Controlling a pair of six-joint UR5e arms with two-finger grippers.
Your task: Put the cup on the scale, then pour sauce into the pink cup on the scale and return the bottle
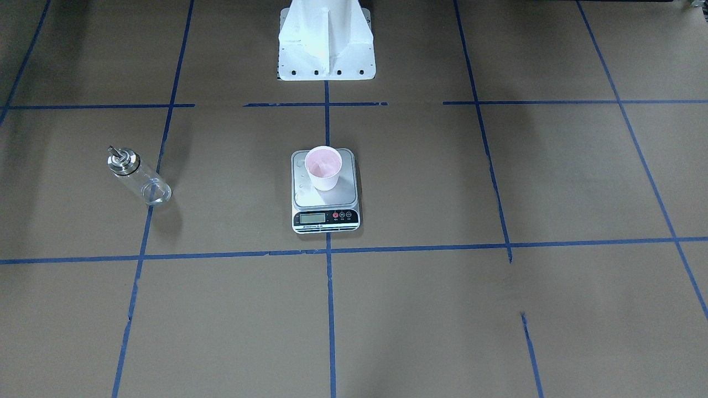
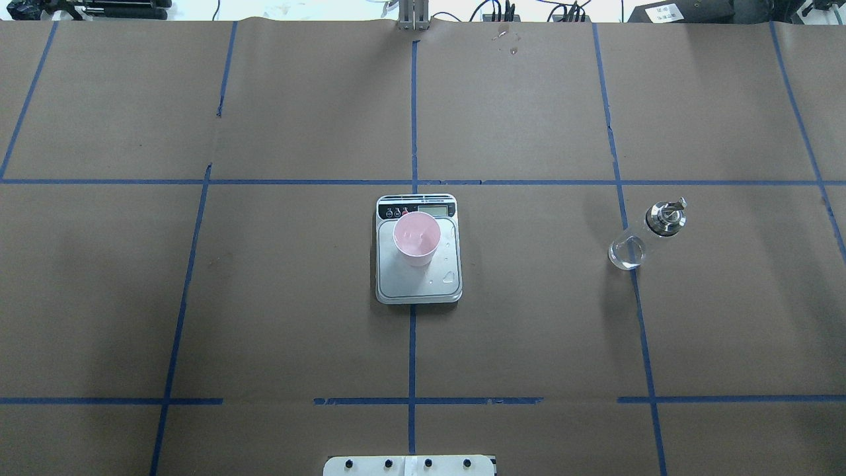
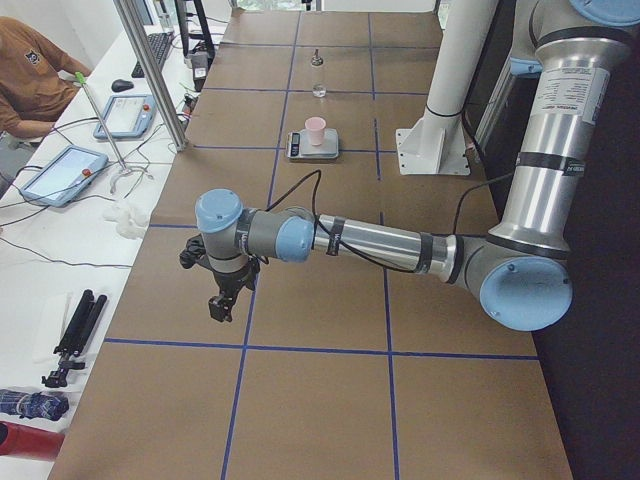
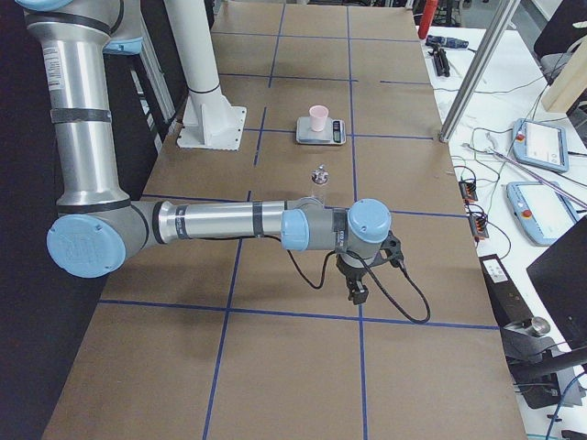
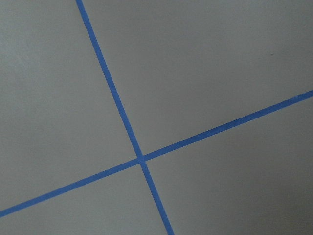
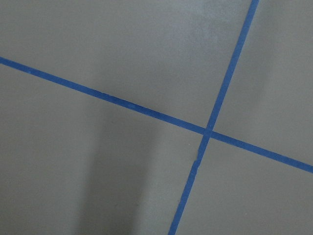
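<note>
While parked at opposite bench (image 2: 264,297) ends, clear of the work, cannot judge left gripper (image 3: 220,305) or right gripper (image 4: 356,291) open or closed. See cup (image 2: 416,238) upright on scale (image 2: 410,285) for weighing, bottle (image 2: 644,237) upright well apart, seemingly returned.

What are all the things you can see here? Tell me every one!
Cup: one, pale pink, standing on the scale's platform.
Scale: one, silver with a black front panel, at the table's middle.
Drops: a few, clear, on the scale's platform beside the cup.
Bottle: one, clear glass with a silver spout, upright on the robot's right side, its base on a tape line.
Table: one, brown covering.
Tape lines: several, blue, forming a grid.
Controller tablets: two, grey-blue, on the white side bench.
Person: one, orange-brown shirt, at that bench.
Robot base: one, white.
Left gripper: one, black, above bare table; open or shut, cannot tell.
Right gripper: one, black, likewise.
</note>
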